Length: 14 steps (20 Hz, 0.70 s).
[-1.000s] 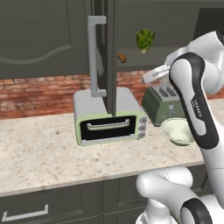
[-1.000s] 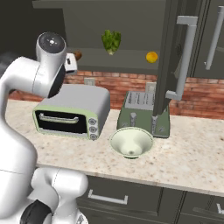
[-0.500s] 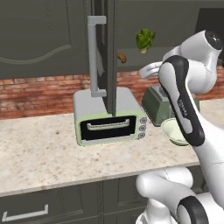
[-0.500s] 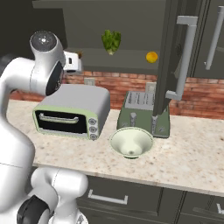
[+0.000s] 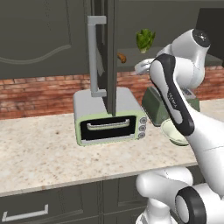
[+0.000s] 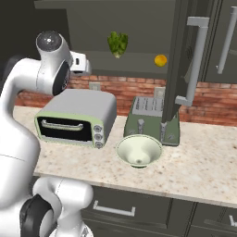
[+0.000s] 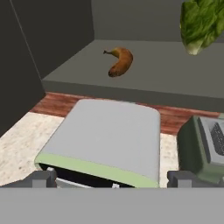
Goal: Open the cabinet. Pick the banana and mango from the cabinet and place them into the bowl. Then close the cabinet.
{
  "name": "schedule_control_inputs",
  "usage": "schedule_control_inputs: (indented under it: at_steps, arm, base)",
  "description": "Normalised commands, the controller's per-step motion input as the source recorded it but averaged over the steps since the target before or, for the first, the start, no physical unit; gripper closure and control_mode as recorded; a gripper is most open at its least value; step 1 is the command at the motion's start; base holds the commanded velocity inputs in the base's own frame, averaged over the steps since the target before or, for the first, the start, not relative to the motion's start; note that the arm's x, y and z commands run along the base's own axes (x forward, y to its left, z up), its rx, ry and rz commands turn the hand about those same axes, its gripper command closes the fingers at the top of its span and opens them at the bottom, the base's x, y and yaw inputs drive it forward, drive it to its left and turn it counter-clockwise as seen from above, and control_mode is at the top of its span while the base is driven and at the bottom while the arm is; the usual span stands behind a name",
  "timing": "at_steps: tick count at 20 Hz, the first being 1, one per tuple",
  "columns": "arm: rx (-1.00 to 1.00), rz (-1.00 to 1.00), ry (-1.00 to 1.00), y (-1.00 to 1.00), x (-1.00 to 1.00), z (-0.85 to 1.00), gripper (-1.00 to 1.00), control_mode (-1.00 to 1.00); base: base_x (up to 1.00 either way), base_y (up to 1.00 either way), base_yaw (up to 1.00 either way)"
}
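In the left base view, the cabinet (image 5: 105,52) stands open, its door edge-on with the long grey handle facing the camera. On its shelf the banana (image 5: 122,57) lies at the left, near the door, with a green lettuce head (image 5: 145,40) to its right. Below, a pale green toaster oven (image 5: 110,118) sits on the speckled surface (image 5: 39,153), and the bowl (image 5: 173,132) shows partly behind the white arm, near the dark green toaster (image 5: 155,107).

In the right base view, the mango (image 6: 160,60) rests on the cabinet shelf to the right of the lettuce head, well apart from it and just left of the open door. The bowl (image 6: 139,150) sits on the surface in front of the toaster (image 6: 152,119) and to the right of the toaster oven; its inside looks empty.

In the hand view, the gripper (image 7: 112,179) has its two dark tips wide apart with nothing between them, above the toaster oven's grey top. The banana (image 7: 119,61) lies on the shelf beyond, untouched, the lettuce head (image 7: 202,22) at the upper right.
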Motion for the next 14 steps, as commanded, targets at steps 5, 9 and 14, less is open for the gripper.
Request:
schedule_control_inputs:
  at_steps: [5, 9, 14]
  arm:
    - [0.00, -0.02, 0.00, 0.00, 0.52, 0.00, -1.00, -1.00]
    - [0.00, -0.01, 0.00, 0.00, 0.60, 0.00, -1.00, -1.00]
    - [0.00, -0.03, 0.00, 0.00, 0.56, 0.00, -1.00, -1.00]
  base:
    - [0.00, 0.00, 0.00]
    - [0.00, 0.00, 0.00]
    - [0.00, 0.00, 0.00]
